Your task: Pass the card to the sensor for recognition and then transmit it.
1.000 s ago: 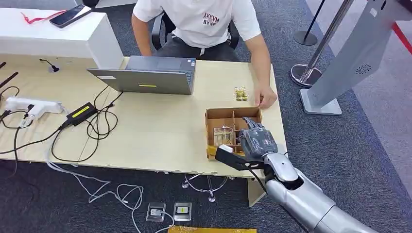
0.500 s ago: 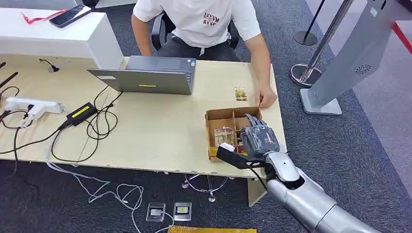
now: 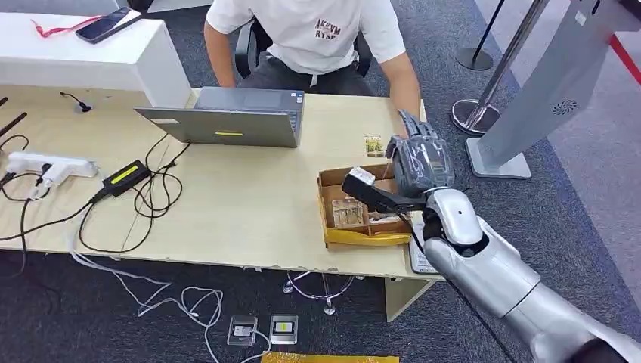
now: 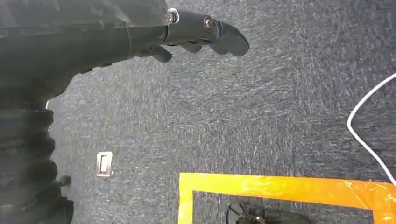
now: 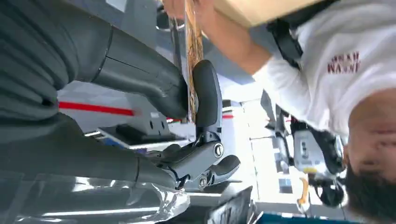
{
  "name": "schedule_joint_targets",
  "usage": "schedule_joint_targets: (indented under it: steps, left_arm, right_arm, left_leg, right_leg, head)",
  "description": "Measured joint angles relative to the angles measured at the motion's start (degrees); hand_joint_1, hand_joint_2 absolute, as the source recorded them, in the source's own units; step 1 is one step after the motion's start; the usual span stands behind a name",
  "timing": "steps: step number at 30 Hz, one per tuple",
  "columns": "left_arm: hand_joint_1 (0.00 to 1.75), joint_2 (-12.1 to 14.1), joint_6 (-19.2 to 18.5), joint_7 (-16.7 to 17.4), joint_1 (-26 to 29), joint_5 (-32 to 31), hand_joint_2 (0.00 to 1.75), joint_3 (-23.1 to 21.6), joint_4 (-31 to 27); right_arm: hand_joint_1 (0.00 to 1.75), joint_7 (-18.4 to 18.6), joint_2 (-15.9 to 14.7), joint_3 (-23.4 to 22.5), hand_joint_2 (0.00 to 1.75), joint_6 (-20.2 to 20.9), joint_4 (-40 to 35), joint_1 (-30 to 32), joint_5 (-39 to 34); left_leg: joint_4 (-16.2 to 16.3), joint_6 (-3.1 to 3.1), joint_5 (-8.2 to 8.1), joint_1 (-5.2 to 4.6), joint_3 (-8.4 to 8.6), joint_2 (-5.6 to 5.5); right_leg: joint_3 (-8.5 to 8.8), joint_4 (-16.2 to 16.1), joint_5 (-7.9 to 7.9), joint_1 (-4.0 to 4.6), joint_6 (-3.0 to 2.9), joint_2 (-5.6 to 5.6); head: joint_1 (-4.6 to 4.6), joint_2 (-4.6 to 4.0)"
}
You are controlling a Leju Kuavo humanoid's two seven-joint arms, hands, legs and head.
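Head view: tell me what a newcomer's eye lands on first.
The silver right hand, raised above the cardboard box at the table's right end; the right wrist view shows a card pinched in it. Next, the person seated behind the laptop.

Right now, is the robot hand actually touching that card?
Touching. The right wrist view shows the card edge-on, pinched between the right robot hand's thumb and a finger.

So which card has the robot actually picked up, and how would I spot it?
Find the cardboard box at the wooden table's right end. Above it is the robot's right hand; the card is pinched there, seen edge-on, unlike the one lying flat on the table.
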Motion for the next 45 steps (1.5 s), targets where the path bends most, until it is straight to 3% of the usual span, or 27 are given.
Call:
schedule_joint_targets:
  steps: [17,29,30,31,37,45]
  left_arm:
    - [0.00,-0.3,-0.1,3.6,-0.7,-3.4,1.75,-0.3,0.0]
    - [0.00,0.0,-0.4,6.5,-1.8,-4.6,1.75,-1.9,0.0]
    - [0.00,0.0,-0.4,6.6,-1.8,-4.6,1.75,-2.0,0.0]
    - [0.00,0.1,-0.4,6.6,-1.8,-4.6,1.75,-2.1,0.0]
    - [0.00,0.5,-0.6,7.4,-1.9,-4.6,1.75,-3.3,0.0]
    - [0.00,0.9,-0.6,7.8,-2.1,-4.4,1.75,-4.5,0.0]
  right_arm:
    - [1.75,-0.1,1.1,-0.5,1.75,5.5,0.1,-8.7,-0.6]
    - [1.75,-1.4,6.1,2.9,1.75,4.6,14.6,-13.9,1.1]
    - [0.61,-1.4,6.5,3.1,1.75,4.5,14.9,-14.0,1.1]
    - [0.00,-1.4,6.8,3.3,1.75,3.9,16.6,-14.1,1.0]
    - [0.00,-1.4,8.7,4.6,1.75,0.3,23.5,-14.2,0.8]
    - [0.00,-1.1,8.6,5.5,1.75,-1.6,27.0,-14.3,0.9]
  left_leg:
    - [0.0,0.00,0.00,0.00,-0.04,-0.01]
    - [0.0,0.00,0.01,0.01,-0.06,-0.11]
    - [0.0,0.00,0.01,0.01,-0.06,-0.11]
    - [0.0,0.00,0.01,0.01,-0.06,-0.11]
    - [0.0,0.00,0.01,0.01,-0.04,-0.09]
    - [0.0,0.00,0.01,0.01,-0.02,-0.05]
  right_leg:
    - [-0.01,0.0,0.00,0.00,0.00,-0.01]
    - [0.01,0.0,0.00,0.00,0.00,-0.12]
    - [0.01,0.0,0.00,0.00,0.00,-0.12]
    - [0.01,0.0,0.00,0.00,0.00,-0.12]
    - [0.00,0.0,0.00,0.00,0.00,-0.11]
    - [-0.02,0.0,0.00,0.00,0.00,-0.09]
  head:
    - [0.00,0.00]
    - [0.00,0.00]
    - [0.00,0.00]
    - [0.00,0.00]
    - [-0.02,0.00]
    - [0.00,0.00]
